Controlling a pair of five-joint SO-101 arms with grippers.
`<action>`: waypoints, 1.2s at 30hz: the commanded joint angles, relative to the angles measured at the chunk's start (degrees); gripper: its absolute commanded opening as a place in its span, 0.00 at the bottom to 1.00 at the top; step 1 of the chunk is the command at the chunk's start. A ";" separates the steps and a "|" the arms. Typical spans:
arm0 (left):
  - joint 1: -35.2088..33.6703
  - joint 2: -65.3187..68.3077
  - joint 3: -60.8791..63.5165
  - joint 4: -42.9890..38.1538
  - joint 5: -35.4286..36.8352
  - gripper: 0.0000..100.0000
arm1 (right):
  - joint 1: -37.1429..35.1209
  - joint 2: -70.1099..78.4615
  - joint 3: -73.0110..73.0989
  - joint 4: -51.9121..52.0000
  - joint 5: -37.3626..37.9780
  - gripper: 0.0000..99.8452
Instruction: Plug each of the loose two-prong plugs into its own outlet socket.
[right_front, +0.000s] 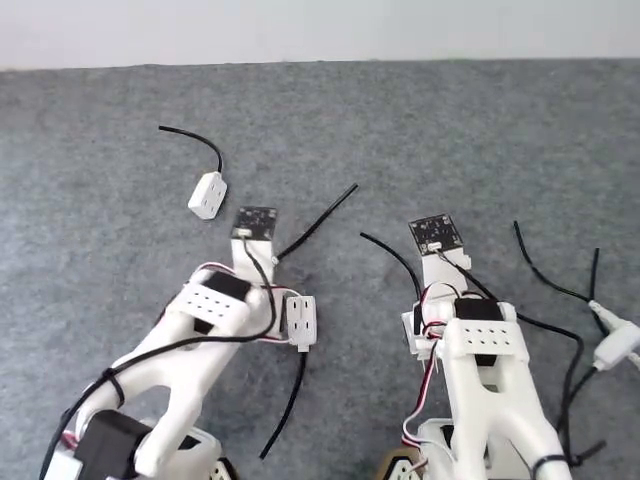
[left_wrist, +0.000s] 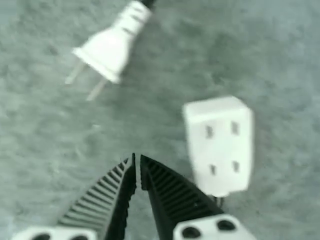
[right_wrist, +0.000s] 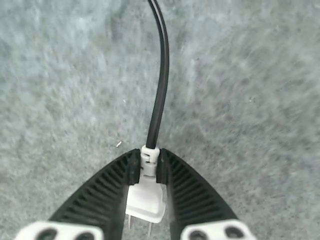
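Right fingers (right_wrist: 107, 192) clench the plug (right_wrist: 145, 197), likely light and rigid, by its body; left fingers (left_wrist: 167, 192) pinched together, empty

Both arms are white plastic shells. The left arm (right_front: 190, 350) has a black motor block (right_front: 105, 445) at 7 o'clock in the high view. A black cable (right_front: 262, 272) loops past its holed wrist plate (right_front: 215, 300). The right arm (right_front: 490, 385), at 5 o'clock, carries red, white and black wires (right_front: 428, 325). The left board (right_front: 255, 224) and right board (right_front: 437, 233) are dark squares. The left gripper (left_wrist: 137, 159) and right gripper (right_wrist: 148, 152) have black ribbed, tapering fingers (right_wrist: 195, 195) on white bases (right_wrist: 210, 231) with dark round holes.
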 joint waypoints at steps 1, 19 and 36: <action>-2.90 -0.44 -2.59 -2.64 -3.96 0.02 | 0.48 -1.89 -0.62 0.13 0.44 0.01; -8.97 11.25 -10.15 -1.41 -13.89 0.02 | -27.82 -40.04 -17.14 26.15 9.14 0.01; -3.78 -3.60 1.27 -3.87 -27.87 0.02 | -31.78 -21.93 -16.35 7.96 6.51 0.01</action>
